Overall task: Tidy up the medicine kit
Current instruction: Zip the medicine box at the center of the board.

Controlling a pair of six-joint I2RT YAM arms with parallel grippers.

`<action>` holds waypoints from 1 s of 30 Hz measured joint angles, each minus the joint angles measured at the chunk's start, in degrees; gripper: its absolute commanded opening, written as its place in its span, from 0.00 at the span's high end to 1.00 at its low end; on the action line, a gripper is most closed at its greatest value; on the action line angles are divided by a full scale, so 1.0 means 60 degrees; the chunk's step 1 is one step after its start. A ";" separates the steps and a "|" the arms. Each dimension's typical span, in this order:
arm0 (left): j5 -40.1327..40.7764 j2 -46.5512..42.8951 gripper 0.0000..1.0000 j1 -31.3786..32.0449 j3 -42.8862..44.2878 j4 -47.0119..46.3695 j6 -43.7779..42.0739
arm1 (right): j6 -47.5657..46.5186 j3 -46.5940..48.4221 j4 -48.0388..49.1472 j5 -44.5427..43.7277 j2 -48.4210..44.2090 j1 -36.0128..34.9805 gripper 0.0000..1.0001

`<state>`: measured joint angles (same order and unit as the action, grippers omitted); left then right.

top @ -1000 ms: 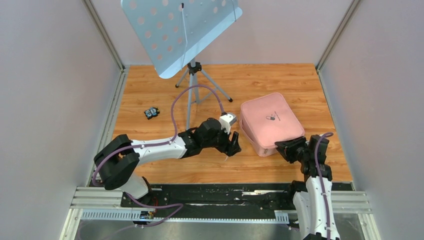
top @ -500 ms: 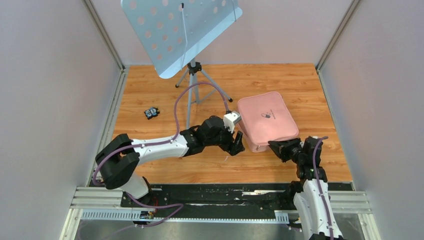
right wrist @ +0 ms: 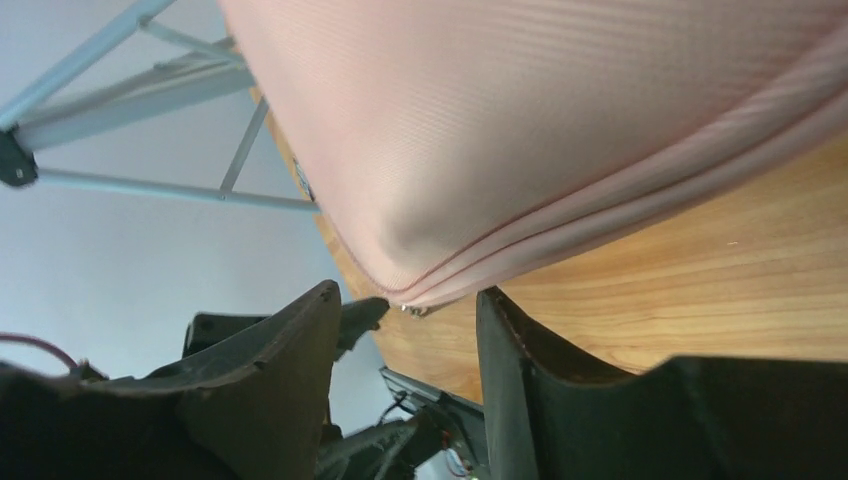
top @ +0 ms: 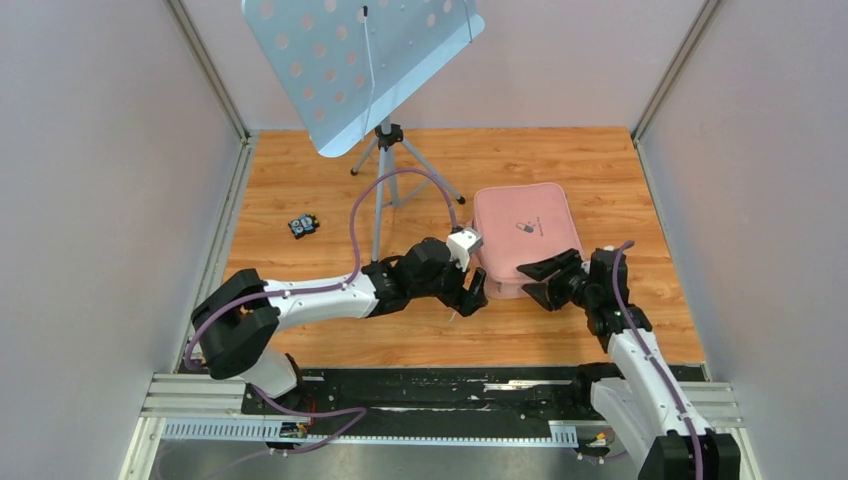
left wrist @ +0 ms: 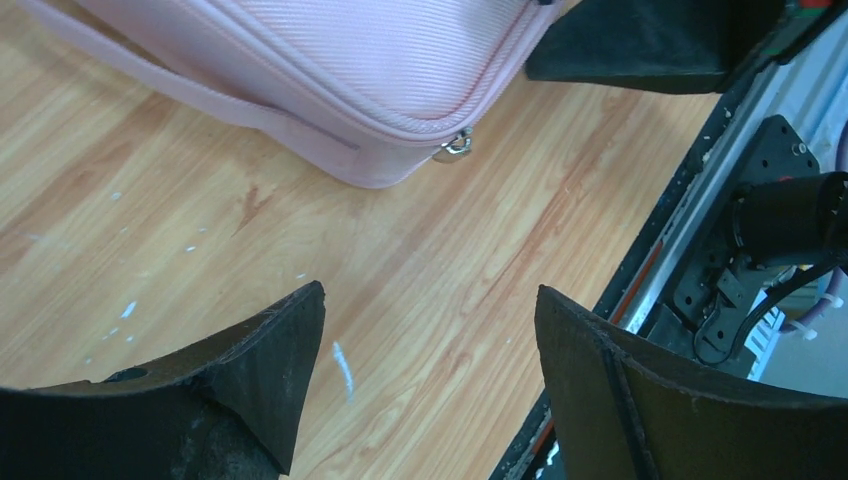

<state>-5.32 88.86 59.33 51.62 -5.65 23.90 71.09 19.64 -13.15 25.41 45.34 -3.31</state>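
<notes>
The medicine kit [top: 525, 232] is a pink zipped case lying flat and closed on the wooden floor, right of centre. My left gripper [top: 472, 296] stands open by the kit's near left corner, nothing between its fingers. In the left wrist view the kit [left wrist: 350, 60] fills the top, its metal zip pull [left wrist: 455, 148] hangs at the corner, and my left gripper [left wrist: 428, 300] spans bare wood. My right gripper [top: 537, 281] is open at the kit's near edge. In the right wrist view the kit's corner [right wrist: 550, 120] sits just beyond my right gripper [right wrist: 405, 300], with the zip pull [right wrist: 415, 308] at the gap.
A blue perforated music stand [top: 360, 60] on a tripod [top: 385, 180] stands at the back centre. A small black object [top: 303, 225] lies at the left. Grey walls close in both sides, and a black rail [top: 450, 385] runs along the near edge.
The kit has slid and turned toward the left and back. My right gripper has followed it leftward and has opened. My left gripper has shifted only slightly.
</notes>
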 measured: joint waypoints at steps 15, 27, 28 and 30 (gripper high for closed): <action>0.0302 -0.1359 0.15 -0.1330 -0.1147 0.0076 0.0546 | -0.4936 0.3912 -0.2386 -0.0299 0.0758 -0.2025 0.61; 0.0506 -0.2102 0.15 -0.1566 -0.1523 0.0430 0.0812 | -0.6244 0.4983 -0.2459 -0.1443 0.4736 -0.3253 0.71; 0.0448 -0.2076 0.15 -0.1566 -0.1523 0.0426 0.0827 | -0.6357 0.5209 -0.2488 -0.1661 0.4972 -0.3264 0.71; 0.0313 -0.2000 0.15 -0.1566 -0.1523 0.0408 0.0863 | -0.6543 0.5657 -0.2481 -0.2131 0.5384 -0.3297 0.72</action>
<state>-3.44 76.86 49.93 42.48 -3.20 29.08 31.83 53.58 -28.03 12.62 77.65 -23.09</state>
